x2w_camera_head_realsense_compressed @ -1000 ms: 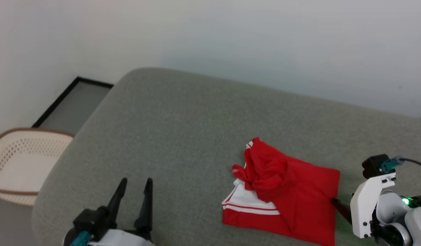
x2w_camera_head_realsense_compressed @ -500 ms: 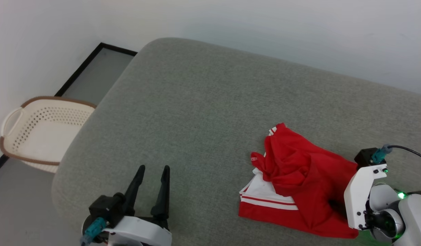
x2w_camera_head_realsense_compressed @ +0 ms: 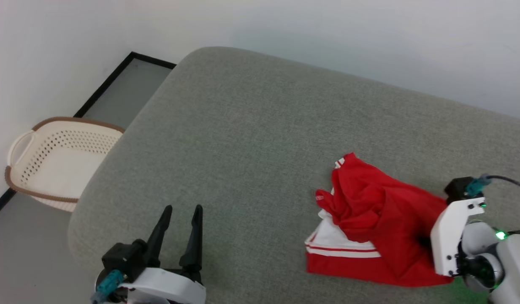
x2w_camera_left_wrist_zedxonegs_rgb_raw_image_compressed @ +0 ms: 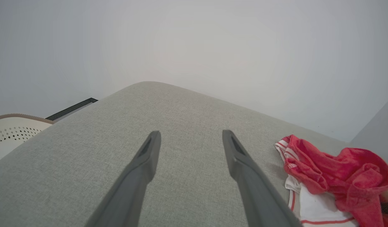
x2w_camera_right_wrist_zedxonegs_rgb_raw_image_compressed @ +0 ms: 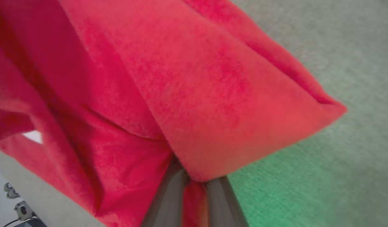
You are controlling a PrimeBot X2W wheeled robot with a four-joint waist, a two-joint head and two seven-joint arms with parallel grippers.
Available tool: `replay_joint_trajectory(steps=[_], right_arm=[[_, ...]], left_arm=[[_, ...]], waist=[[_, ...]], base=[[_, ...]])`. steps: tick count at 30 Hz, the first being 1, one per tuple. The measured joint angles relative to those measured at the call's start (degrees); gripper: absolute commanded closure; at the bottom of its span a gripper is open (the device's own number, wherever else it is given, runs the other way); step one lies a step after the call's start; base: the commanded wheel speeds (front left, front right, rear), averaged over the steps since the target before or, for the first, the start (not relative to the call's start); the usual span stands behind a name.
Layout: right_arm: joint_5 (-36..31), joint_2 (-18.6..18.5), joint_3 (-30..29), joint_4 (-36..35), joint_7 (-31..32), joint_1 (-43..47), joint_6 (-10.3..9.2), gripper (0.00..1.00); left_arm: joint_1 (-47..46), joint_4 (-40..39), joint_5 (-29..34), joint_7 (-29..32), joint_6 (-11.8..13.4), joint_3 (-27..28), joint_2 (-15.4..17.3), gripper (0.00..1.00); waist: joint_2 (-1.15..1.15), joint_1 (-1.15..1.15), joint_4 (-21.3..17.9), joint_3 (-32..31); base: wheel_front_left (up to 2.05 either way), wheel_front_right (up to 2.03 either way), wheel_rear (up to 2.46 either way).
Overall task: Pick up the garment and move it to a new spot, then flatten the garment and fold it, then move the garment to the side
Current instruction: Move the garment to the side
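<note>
Now the right gripper [x2w_camera_right_wrist_zedxonegs_rgb_raw_image_compressed: 195,189] has its jaws pressed together on a fold of the garment [x2w_camera_head_realsense_compressed: 378,223]. Red cloth is bunched between the two dark fingers [x2w_camera_right_wrist_zedxonegs_rgb_raw_image_compressed: 168,201] and drapes over their tips. The garment lies crumpled on the grey padded surface [x2w_camera_head_realsense_compressed: 243,126], toward that surface's near right part. A white panel edged with red stripes shows at the garment's lower left, and the red body is heaped over it. The left gripper [x2w_camera_head_realsense_compressed: 183,209] hovers over the near left part of the padded surface, its jaws spread wide and empty, well apart from the garment. A cream perforated basket [x2w_camera_head_realsense_compressed: 74,121] with a brown rim sits on the floor just off the surface's left edge. A green glow tints the surface beside the right gripper.
</note>
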Motion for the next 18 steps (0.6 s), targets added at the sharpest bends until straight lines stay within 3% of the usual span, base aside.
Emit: replay_joint_trajectory(steps=[18], right_arm=[[2.8,-7.9,0.1,2.9,-3.3,-3.8,-0.09,1.00]], left_arm=[[0.0,-0.5,0.2,0.0,0.0,-0.2,1.6,0.00]], waist=[[0.00,0.00,-3.9,-1.0]], base=[[0.00,0.00,0.00]])
